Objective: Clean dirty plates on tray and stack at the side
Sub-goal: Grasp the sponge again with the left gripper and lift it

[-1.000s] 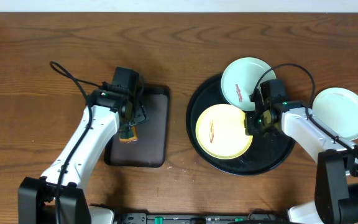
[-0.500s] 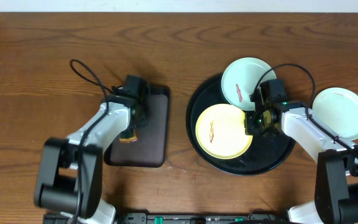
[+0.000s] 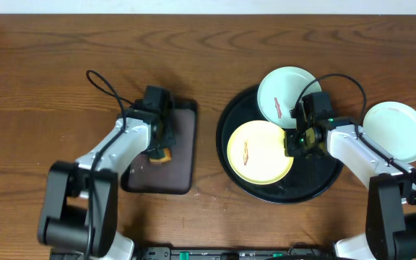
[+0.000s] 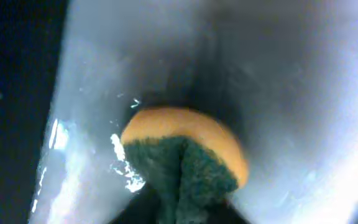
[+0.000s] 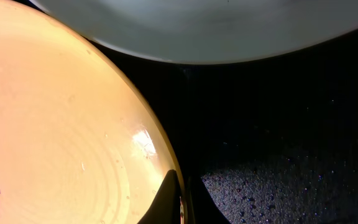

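right gripper (image 3: 293,142) pinched narrow on the right rim of yellow plate (image 3: 258,153), fingertips at the plate edge in wrist view. Plate lies flat in black tray (image 3: 322,175), right half of counter, 1 reddish smear on it. Smeared pale plate (image 3: 286,92) hangs over tray's far rim, just beside yellow plate. 3rd plate (image 3: 396,130) on bare wood near right edge, off the tray. left gripper (image 3: 159,144) clamped on orange-green sponge (image 4: 182,155), squashed, over brown rectangular tray (image 3: 183,170) left of centre; wrist view blurry
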Motion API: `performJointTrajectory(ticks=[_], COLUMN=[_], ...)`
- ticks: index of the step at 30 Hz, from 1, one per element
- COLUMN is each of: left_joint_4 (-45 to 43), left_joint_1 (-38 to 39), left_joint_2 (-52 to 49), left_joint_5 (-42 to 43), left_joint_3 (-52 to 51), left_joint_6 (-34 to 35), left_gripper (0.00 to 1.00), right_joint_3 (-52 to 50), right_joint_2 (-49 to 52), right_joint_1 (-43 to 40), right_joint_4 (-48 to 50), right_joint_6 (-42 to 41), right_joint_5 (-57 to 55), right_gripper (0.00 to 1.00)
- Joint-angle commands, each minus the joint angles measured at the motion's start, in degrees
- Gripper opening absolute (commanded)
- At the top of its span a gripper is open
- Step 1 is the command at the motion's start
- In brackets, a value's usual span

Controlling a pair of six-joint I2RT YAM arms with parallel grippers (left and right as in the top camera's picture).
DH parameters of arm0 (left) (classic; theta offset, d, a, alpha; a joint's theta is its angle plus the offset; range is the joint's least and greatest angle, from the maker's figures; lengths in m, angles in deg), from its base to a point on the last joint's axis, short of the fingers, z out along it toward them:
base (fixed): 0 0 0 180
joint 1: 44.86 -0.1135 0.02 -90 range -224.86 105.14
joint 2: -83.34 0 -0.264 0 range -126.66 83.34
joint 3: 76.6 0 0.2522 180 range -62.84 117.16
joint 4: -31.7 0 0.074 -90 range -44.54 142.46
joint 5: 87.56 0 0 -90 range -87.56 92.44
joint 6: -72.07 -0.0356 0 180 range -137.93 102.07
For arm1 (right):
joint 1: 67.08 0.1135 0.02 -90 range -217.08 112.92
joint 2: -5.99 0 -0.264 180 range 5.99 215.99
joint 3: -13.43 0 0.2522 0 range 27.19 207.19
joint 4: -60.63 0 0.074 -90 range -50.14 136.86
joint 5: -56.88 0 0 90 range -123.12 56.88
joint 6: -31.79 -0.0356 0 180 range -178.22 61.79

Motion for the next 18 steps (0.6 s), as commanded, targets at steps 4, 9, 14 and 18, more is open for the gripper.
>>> performJointTrajectory(ticks=[4, 9, 14, 18], left_joint_4=[6.3, 6.1, 0.6, -0.4], left_joint_1=[0.1, 0.1, 0.2, 0.1], left_joint_2=[5.3, 3.4, 0.9, 0.6], left_joint_5=[2.3, 2.4, 7.5, 7.3], left_joint_3=[0.6, -3.3, -8.3, -8.6], left_joint_6=[-0.6, 3.0, 4.5, 4.0], left_gripper=[0.52, 0.51, 0.33, 0.07], right_joint_3=[0.0, 0.0, 0.0, 0.0], right_joint_2=[0.4, 0.4, 0.4, 0.4], right_joint_1=[0.4, 0.4, 0.4, 0.4], right_joint_4=[0.3, 0.4, 0.4, 0.4], right_joint_6=[-1.5, -1.5, -1.5, -1.5], right_joint_5=[-2.4, -2.4, -2.4, -2.4], right_gripper=[0.01, 0.01, 0.01, 0.01])
